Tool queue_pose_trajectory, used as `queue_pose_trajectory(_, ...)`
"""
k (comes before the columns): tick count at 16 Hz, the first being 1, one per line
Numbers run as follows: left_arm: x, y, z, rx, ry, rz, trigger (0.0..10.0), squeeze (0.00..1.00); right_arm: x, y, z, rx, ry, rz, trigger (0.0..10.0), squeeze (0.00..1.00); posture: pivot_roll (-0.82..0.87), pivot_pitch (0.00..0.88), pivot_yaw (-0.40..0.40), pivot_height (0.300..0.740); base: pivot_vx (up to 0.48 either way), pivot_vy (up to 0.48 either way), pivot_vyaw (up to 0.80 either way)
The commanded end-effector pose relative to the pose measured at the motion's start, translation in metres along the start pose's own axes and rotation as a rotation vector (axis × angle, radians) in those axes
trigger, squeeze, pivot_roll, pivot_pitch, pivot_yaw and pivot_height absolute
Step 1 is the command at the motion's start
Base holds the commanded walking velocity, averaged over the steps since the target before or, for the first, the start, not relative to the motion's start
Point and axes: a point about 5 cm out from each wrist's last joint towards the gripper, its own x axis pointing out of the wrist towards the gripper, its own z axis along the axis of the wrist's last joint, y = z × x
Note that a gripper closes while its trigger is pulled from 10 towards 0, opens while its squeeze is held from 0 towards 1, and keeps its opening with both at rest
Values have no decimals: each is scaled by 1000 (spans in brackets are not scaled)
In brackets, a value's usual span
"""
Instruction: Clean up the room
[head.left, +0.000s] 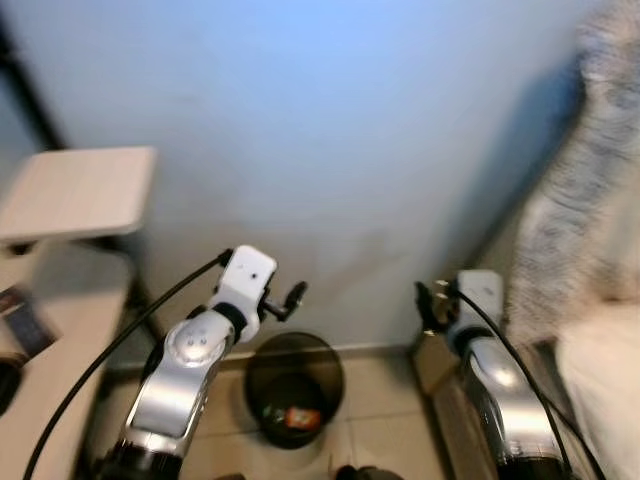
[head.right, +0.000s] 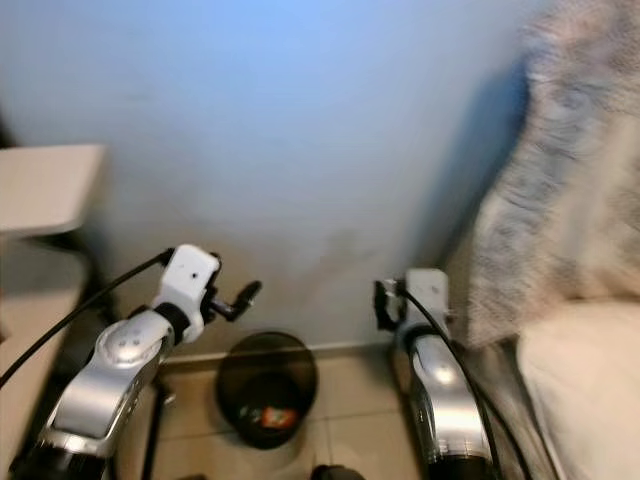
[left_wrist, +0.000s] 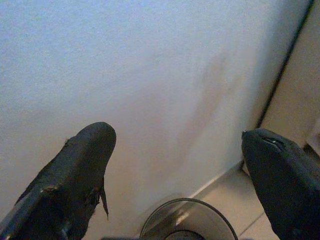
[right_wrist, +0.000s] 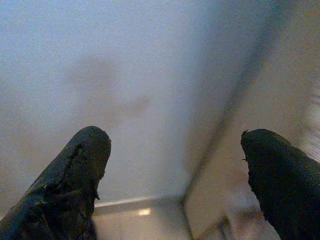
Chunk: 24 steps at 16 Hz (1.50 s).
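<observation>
- We face a pale blue wall (head.left: 330, 150); a round black trash bin (head.left: 294, 388) stands on the tiled floor at its foot.
- Something red and orange (head.left: 300, 417) lies inside the bin.
- Our left gripper (left_wrist: 177, 165) is raised above the bin, jaws wide apart and empty.
- Our right gripper (right_wrist: 172, 165), right of the bin, points at the wall, jaws wide and empty.
- A white tabletop (head.left: 75, 190) sits left of the bin; patterned fabric (head.left: 590, 170) hangs to its right.

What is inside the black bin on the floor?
Inside the black bin lies a small piece of red and green trash at the bottom. Blur hides what it is; the bin's near wall covers the rest.
</observation>
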Motion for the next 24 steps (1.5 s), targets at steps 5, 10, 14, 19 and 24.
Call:
queue_pose_trajectory(5, -18, 18, -12, -167, 24, 166, 10000, 0, -19, -17, 20, 36, -52, -97, 10000, 0, 48, 0, -15, 740, 0, 0, -763)
queue_pose_trajectory(10, -19, 13, -11, -120, 6, 137, 10000, 0, -35, -24, 17, 28, -30, -130, 10000, 0, 27, 0, 35, 740, 0, 0, -763)
queue_pose_trajectory(14, -22, 13, -16, -69, 18, 107, 10000, 0, -39, -25, 16, 2, -19, -138, 10000, 0, 27, 0, 44, 740, 0, 0, -763)
queue_pose_trajectory(19, -22, 10, -15, -67, 16, 87, 10000, 0, -42, -21, 19, -74, -78, -175, 10000, 0, 27, 0, 46, 740, 0, 0, -746)
queue_pose_trajectory(24, -21, 8, -13, -71, 4, 89, 10000, 0, -41, -16, 21, -73, -94, -141, 10000, 0, 32, 0, 25, 740, 0, 0, -781)
